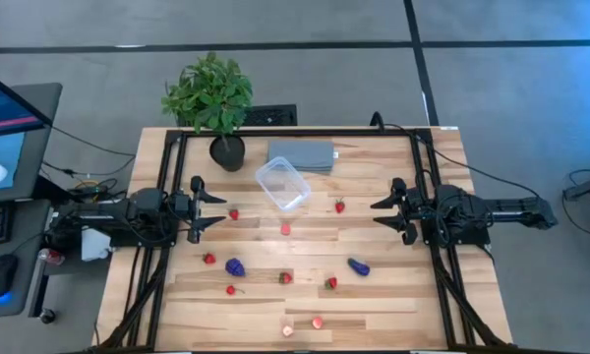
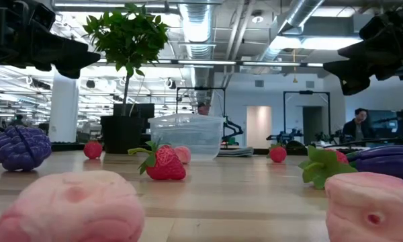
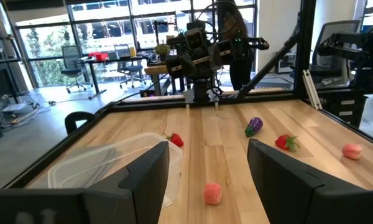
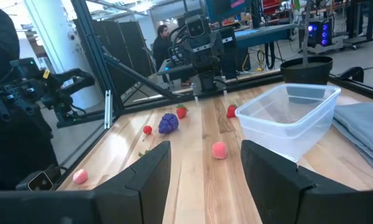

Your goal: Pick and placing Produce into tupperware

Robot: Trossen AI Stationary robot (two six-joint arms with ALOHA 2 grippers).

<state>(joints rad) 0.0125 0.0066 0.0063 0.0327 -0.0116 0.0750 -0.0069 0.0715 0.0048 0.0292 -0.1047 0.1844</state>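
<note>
Left gripper: fingers apart, empty, raised at the bench's left side.
Right gripper: fingers apart, empty, raised at the right side.
Fruit pieces: scattered on the bench; likely light, small, apt to roll; pinch across the middle.
Clear box: empty, between plant and grey cloth.

Red strawberries, purple berry, clear tupperware, grey slab, pale striped wood table.
</note>
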